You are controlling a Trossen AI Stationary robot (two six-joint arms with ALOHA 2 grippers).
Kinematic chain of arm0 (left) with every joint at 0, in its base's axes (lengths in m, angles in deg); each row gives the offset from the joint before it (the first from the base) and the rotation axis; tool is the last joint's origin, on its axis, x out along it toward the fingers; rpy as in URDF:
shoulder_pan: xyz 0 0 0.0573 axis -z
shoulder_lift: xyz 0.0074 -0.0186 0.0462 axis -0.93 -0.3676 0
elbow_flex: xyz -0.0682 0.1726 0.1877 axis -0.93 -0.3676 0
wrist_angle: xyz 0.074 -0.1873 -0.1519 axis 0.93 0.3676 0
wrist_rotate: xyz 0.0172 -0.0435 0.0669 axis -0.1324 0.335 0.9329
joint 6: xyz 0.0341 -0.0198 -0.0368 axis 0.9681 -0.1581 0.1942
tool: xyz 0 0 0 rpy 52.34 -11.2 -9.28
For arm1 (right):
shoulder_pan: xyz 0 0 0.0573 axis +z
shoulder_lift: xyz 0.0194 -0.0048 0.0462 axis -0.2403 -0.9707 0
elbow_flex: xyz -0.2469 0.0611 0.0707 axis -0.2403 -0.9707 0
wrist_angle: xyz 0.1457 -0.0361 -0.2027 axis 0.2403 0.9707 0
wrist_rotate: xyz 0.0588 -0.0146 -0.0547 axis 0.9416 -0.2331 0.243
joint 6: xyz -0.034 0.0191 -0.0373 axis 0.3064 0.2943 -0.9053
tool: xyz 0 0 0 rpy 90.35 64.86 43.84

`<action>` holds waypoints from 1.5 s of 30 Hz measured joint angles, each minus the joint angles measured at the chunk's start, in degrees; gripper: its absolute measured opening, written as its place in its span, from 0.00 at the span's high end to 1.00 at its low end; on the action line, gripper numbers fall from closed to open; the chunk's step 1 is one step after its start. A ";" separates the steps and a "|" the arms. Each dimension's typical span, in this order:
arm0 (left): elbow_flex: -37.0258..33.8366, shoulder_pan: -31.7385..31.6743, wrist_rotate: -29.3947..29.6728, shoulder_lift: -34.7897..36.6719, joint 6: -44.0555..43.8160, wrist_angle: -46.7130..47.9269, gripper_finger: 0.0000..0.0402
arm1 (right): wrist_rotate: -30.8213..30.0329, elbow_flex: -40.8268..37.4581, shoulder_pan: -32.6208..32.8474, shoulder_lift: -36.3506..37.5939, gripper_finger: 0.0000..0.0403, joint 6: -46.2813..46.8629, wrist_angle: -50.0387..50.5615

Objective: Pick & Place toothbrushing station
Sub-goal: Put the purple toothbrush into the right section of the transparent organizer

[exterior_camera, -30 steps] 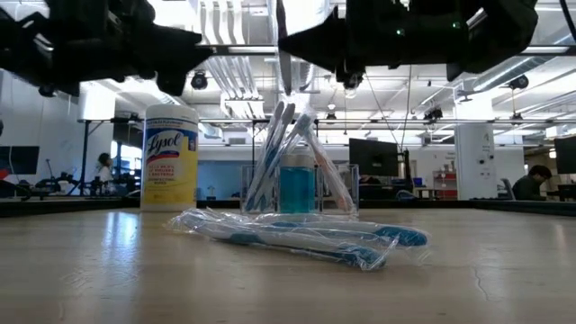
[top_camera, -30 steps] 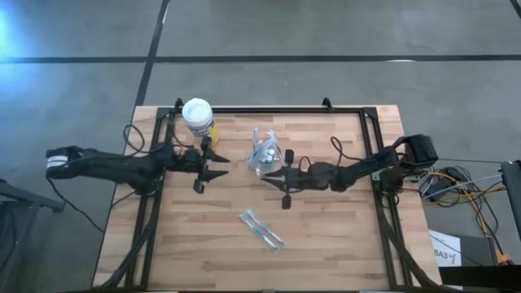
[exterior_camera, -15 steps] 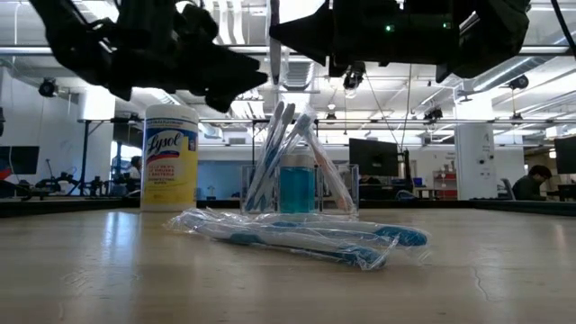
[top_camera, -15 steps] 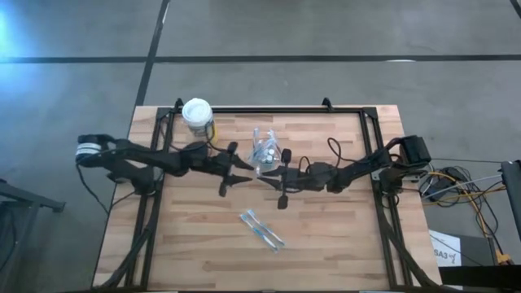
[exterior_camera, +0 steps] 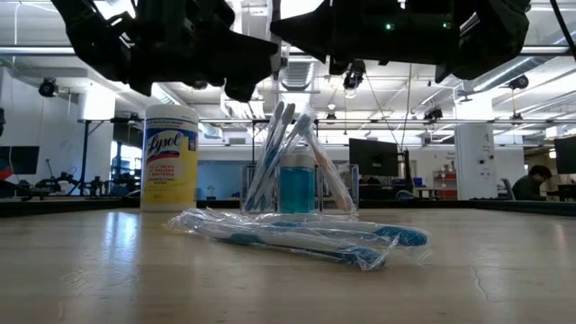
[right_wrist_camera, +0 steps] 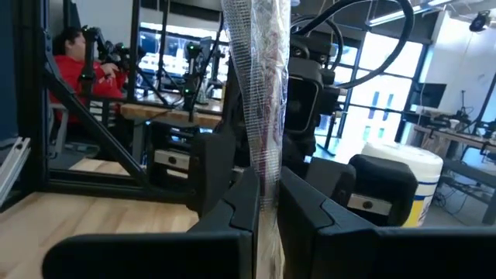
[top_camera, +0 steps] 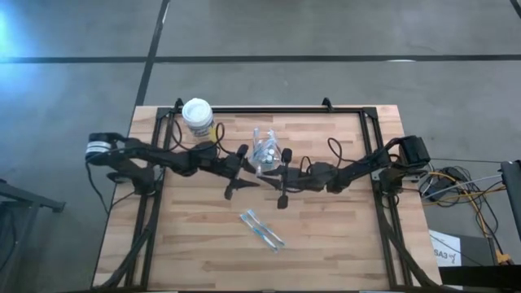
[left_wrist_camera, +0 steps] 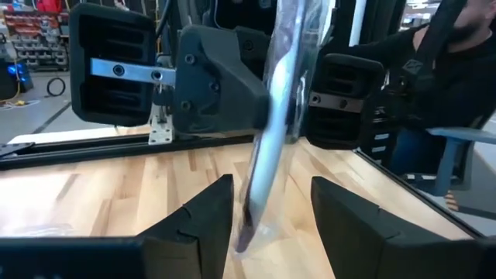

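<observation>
High view, left to right: the canister (top_camera: 197, 115) sits left of the holder (top_camera: 264, 153), and my left gripper (top_camera: 242, 172) reaches in beside the holder with fingers spread around a wrapped toothbrush (left_wrist_camera: 273, 116). My right gripper (top_camera: 284, 177), right of the holder, pinches that toothbrush upright. One wrapped pair (top_camera: 261, 229) lies nearer me, so I judge placing unfinished.

Left pincer (top_camera: 242, 169) moves away from yellow canister (top_camera: 198, 116), now open just beside right pincer (top_camera: 277, 175) and its wrapped toothbrush (left_wrist_camera: 273, 116).
</observation>
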 joint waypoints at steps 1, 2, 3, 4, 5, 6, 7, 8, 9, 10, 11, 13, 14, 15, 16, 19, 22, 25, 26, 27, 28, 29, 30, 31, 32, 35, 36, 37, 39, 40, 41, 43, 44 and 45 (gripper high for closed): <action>0.22 0.00 0.15 -0.28 0.01 0.08 0.56 | 0.00 0.00 -0.02 0.00 0.94 0.00 -0.12; 0.55 0.00 0.57 -0.67 0.02 0.09 0.56 | 0.00 0.00 -0.02 0.00 0.94 0.00 -0.19; 0.88 0.03 0.87 -1.06 0.20 -0.03 0.57 | 0.00 0.00 -0.02 0.00 0.94 0.00 -0.20; 0.94 0.07 1.11 -1.31 0.52 0.06 0.58 | 0.00 0.00 0.00 -0.02 0.94 0.00 -0.22; 0.94 0.07 1.45 -1.52 0.71 0.28 0.59 | 0.00 0.00 0.00 0.00 0.94 0.02 -0.22; 0.96 0.07 1.78 -1.73 1.02 0.26 0.61 | 0.02 0.00 0.00 0.00 0.94 0.02 -0.22; 0.96 0.07 1.91 -1.81 1.19 0.28 0.64 | 0.02 0.00 0.00 0.00 0.94 0.02 -0.22; 0.90 0.04 1.93 -1.77 1.53 0.30 0.68 | 0.02 0.00 0.00 0.00 0.94 0.01 -0.19; 0.80 0.07 1.93 -1.62 2.06 0.25 0.72 | 0.02 -0.02 0.00 0.00 0.94 0.02 -0.18; 0.71 0.07 1.91 -1.44 2.47 0.09 0.77 | 0.02 -0.04 0.00 0.00 0.94 0.02 -0.16; 0.67 0.07 1.99 -1.25 2.70 0.09 0.83 | 0.08 -0.04 0.00 0.00 0.94 0.03 -0.16; 0.59 0.07 1.89 -0.94 3.90 0.13 0.93 | -0.09 -0.04 0.01 0.00 0.94 0.43 -0.24; 0.59 0.07 2.06 -0.79 4.20 0.23 0.94 | -0.04 -0.04 0.00 0.00 0.94 0.55 -0.39; 0.59 0.07 1.95 -0.76 4.32 0.19 0.94 | -0.09 -0.04 0.00 0.00 0.94 0.58 -0.39; 0.59 0.10 1.94 -0.73 4.35 0.30 0.94 | -0.09 -0.04 0.00 0.00 0.94 0.57 -0.32; 0.63 0.16 1.95 -0.70 4.42 1.09 0.93 | -0.07 -0.04 0.00 0.00 0.93 0.67 -0.06; 0.47 0.20 2.46 -0.66 4.48 1.32 0.93 | 0.00 -0.04 0.00 0.02 0.88 2.79 0.04; 0.37 0.20 3.37 -0.65 4.51 1.87 0.93 | 0.04 -0.07 0.00 0.16 0.79 4.43 0.25; 0.38 0.20 3.50 -0.65 4.51 2.20 0.93 | 0.06 -0.07 0.00 0.25 0.76 4.74 0.16; 0.39 0.20 3.83 -0.64 4.51 2.60 0.93 | 0.16 -0.07 0.00 0.37 0.73 5.28 0.00; 0.38 0.20 4.13 -0.65 4.57 2.95 0.93 | 0.19 -0.06 0.00 0.46 0.70 5.94 -0.10; 0.37 0.20 4.55 -0.65 4.65 3.23 0.93 | 0.19 -0.07 0.00 0.49 0.68 6.54 -0.15; 0.37 0.20 5.04 -0.63 4.93 3.54 0.93 | 0.19 -0.07 0.00 0.57 0.66 7.13 -0.05; 0.37 0.19 5.55 -0.63 5.31 4.00 0.93 | 0.19 -0.07 0.00 0.68 0.64 7.52 0.06; 0.37 0.17 5.95 -0.63 5.70 4.51 0.93 | 0.19 -0.07 0.00 0.75 0.62 7.57 0.02; 0.37 0.20 6.54 -0.63 6.30 5.32 0.93 | 0.17 -0.04 0.00 1.11 0.59 7.58 -0.02; 0.37 0.20 6.58 -0.63 6.58 5.42 0.93 | 0.19 -0.07 0.00 1.21 0.59 7.61 -0.08; 0.37 0.20 6.68 -0.63 6.63 5.42 0.93 | 0.19 -0.04 0.01 1.36 0.59 7.62 -0.12; 0.35 0.20 6.72 -0.63 6.63 5.42 0.93 | 0.19 -0.07 0.02 1.59 0.60 7.74 -0.07; 0.35 0.20 6.75 -0.63 6.66 5.44 0.93 | 0.16 -0.07 0.02 1.63 0.61 7.76 -0.07; 0.35 0.20 6.93 -0.63 6.70 5.54 0.93 | 0.15 -0.05 0.02 1.63 0.63 7.76 -0.04; 0.33 0.22 7.10 -0.63 6.98 6.11 0.93 | 0.02 -0.07 0.02 1.63 0.67 7.76 0.07; 0.33 0.22 7.17 -0.63 7.23 6.52 0.93 | -0.05 -0.07 0.02 1.62 0.69 7.76 0.09; 0.33 0.22 7.22 -0.63 7.41 6.87 0.93 | -0.05 -0.07 0.00 1.62 0.71 7.76 0.23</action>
